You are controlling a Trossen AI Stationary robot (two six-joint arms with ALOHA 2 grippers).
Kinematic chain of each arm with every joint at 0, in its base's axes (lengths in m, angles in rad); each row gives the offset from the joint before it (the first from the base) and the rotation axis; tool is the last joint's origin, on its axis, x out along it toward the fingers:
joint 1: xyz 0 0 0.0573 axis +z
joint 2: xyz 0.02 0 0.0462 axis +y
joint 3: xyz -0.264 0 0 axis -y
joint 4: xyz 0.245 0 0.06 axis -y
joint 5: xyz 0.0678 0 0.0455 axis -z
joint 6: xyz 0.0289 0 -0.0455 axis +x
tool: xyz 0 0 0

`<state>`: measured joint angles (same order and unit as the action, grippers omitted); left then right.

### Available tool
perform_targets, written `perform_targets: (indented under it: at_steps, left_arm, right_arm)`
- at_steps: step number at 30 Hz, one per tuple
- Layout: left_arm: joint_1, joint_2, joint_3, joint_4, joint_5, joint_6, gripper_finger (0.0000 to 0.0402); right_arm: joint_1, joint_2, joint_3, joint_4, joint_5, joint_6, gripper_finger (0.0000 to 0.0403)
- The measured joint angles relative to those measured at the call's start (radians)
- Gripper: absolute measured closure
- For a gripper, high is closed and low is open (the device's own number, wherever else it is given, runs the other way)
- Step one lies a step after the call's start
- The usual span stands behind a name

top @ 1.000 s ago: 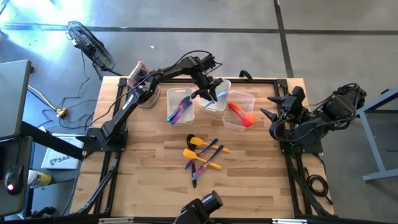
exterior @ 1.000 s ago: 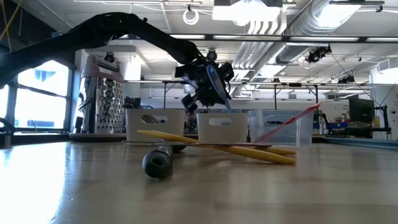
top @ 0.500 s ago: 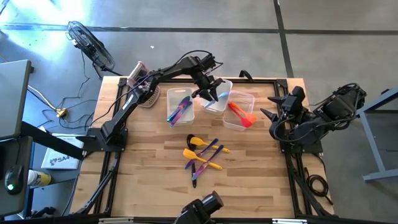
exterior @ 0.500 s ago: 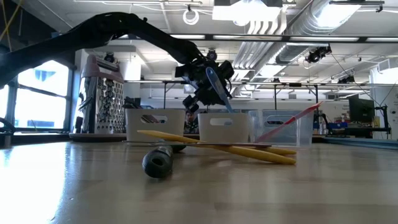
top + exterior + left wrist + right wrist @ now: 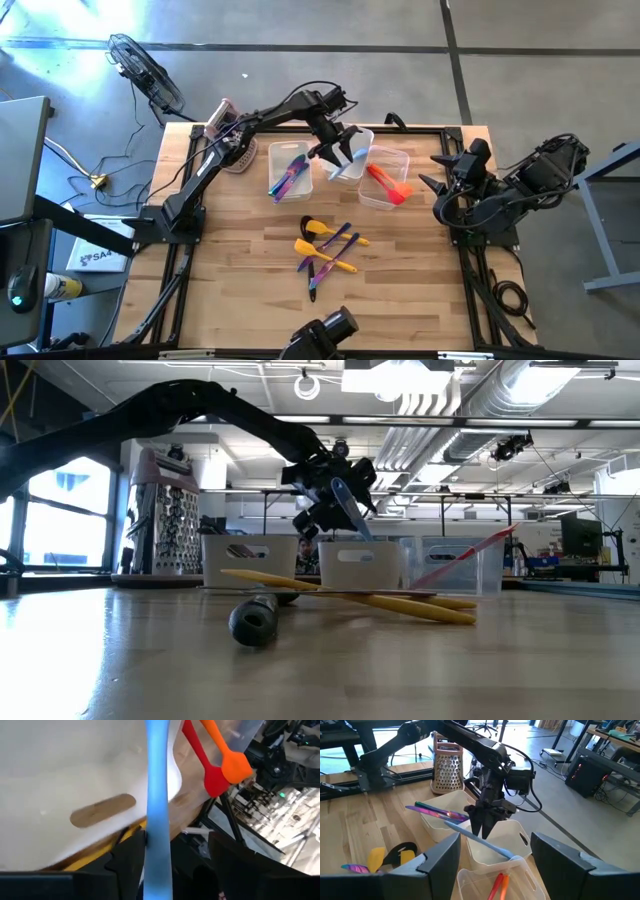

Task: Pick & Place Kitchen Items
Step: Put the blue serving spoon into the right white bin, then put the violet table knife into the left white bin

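Bench edges: the left claw (image 5: 338, 150) hung over the middle tub (image 5: 351, 156) near the bench (image 5: 230, 250) top edge; bare wood lay lower left.
Left claw: fingers spread, blue spoon (image 5: 345, 505) slanting between them, grip unclear.
Right claw (image 5: 440, 170): parked at right edge, fingers apart, empty.
Loose utensils (image 5: 327, 250): frame centre.
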<state>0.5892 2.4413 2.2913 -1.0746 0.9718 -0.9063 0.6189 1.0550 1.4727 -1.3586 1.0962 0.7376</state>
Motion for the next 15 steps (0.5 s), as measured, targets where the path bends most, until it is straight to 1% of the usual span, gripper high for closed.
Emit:
perform_targets:
  at_steps: [7,10,15]
  left_arm:
    - [0.006,0.0,0.0,-0.002,0.139,-0.022,0.019]
    - [0.014,-0.002,0.0,-0.02,0.142,-0.022,0.019]
    - [0.036,-0.022,0.008,-0.054,0.118,0.006,0.019]
  right_arm:
    - [0.0,0.0,0.0,0.0,-0.022,0.0,0.0168]
    - [0.0,0.0,0.0,0.0,-0.032,0.006,0.0168]
    - [0.0,0.0,0.0,0.0,-0.052,0.018,0.0168]
